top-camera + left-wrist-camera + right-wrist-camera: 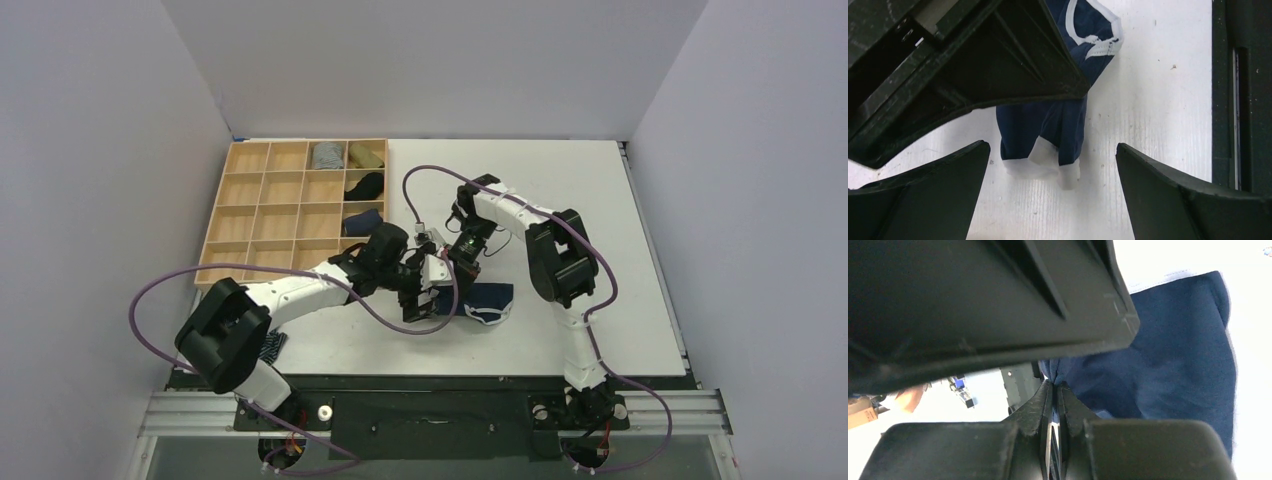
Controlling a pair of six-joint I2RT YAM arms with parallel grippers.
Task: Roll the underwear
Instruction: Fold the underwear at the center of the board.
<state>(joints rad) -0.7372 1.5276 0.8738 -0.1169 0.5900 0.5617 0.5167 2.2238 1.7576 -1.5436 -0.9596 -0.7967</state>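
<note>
The left end effector (1051,148) is open as wide as it goes and holds nothing. One finger is on each side of the underwear (1040,127), and neither finger touches it. I think it waits like this so it can close on the end with the white band (1040,167) and start the roll.

The right end effector (1053,390) is shut tight. Its tips meet right at a fold of the dark blue cloth, so it seems to pinch the underwear. That grip likely keeps the cloth folded up narrow so it does not flop open. The two end effectors are very close, side by side, so the next move needs care or they may bump.

The underwear lies on the desk (600,250), near the middle and a bit toward the near edge. It is bunched into a narrow strip, not a neat roll yet.

The desk is white and flat. A wooden tray (222,205) with many little boxes sits at the far left, and a few rolled socks (326,155) sit in its right-hand boxes. A striped cloth (272,345) peeks out by the left arm's base. Plain pale walls (100,150) stand on three sides.
</note>
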